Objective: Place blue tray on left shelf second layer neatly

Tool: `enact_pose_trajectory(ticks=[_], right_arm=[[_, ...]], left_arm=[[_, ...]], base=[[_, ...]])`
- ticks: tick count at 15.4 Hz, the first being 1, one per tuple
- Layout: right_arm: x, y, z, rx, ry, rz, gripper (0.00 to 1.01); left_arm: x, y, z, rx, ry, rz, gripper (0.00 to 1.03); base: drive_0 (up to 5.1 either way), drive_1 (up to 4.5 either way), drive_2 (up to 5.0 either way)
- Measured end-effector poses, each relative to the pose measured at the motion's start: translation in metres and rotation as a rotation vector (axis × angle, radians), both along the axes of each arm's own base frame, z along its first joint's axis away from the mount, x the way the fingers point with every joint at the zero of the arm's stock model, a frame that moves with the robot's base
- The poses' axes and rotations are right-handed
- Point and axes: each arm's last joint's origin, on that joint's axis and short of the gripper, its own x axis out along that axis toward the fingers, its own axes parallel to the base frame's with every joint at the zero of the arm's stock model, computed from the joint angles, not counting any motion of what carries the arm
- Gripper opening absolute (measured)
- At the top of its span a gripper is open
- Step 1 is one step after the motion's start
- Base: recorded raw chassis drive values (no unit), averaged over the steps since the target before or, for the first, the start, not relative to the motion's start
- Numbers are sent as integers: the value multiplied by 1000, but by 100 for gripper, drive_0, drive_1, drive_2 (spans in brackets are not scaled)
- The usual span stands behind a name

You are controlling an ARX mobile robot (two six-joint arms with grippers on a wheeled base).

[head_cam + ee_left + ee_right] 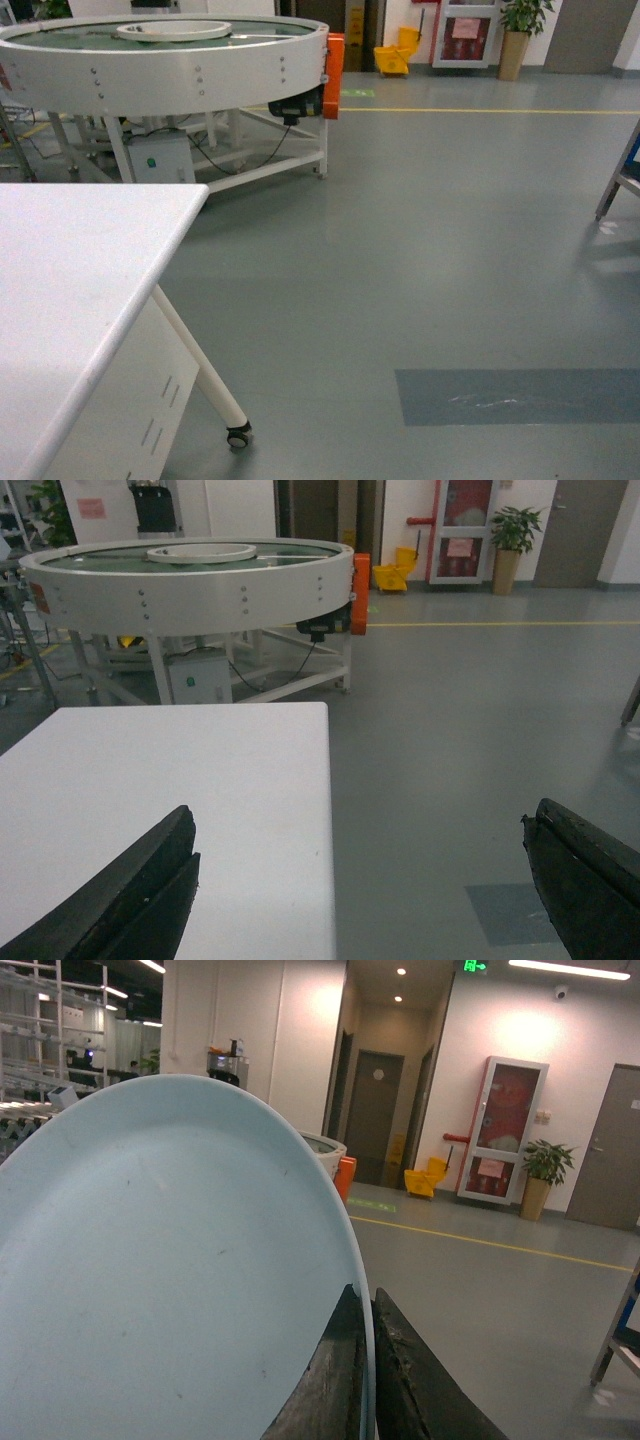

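Carrying step: blue tray [170, 1280] pinched at rim by right gripper [366, 1380], left gripper [360, 880] spread wide, shelf yet to be found.

Ceiling lights [575, 968] are casting even, fairly bright light from overhead, and the grey floor [450, 230] is carrying a soft sheen while a diffuse shadow is lying beneath the white table [70, 270]. The head view is looking slightly soft and grainy. In the right wrist view the blue tray [160, 1280] is filling the foreground slightly out of focus.
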Motion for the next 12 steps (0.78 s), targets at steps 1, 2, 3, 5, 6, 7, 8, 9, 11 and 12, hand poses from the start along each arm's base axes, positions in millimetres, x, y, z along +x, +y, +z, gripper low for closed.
enact_pose_trajectory(ticks=[1,2,3,5,6,7,8,9,11,12], right_arm=[[0,0,0,0,-1,0,2],[0,0,0,0,0,0,2],[0,0,0,0,0,0,2],[0,0,0,0,0,0,2],[0,0,0,0,0,0,2],[0,0,-1,0,6,0,2],[0,0,-1,0,7,2,2],[0,0,0,0,0,2,2],[0,0,0,0,3,1,2],[0,0,0,0,2,1,2]], left_arm=[[0,0,0,0,4,0,98],[0,0,0,0,4,0,98],[0,0,0,0,5,0,98],[0,0,0,0,5,0,98],[0,0,0,0,3,0,98],[0,0,-1,0,5,0,98],[0,0,0,0,5,2,98],[0,0,-1,0,5,2,98],[0,0,-1,0,6,1,98],[0,0,0,0,3,1,98]], base=[[-155,-155,-155],[-155,-155,-155],[-155,-155,-155],[-155,-155,-155],[-155,-155,-155],[-155,-155,-155],[-155,-155,-155],[-203,230,-637],[-203,230,-637],[-203,230,-637]])
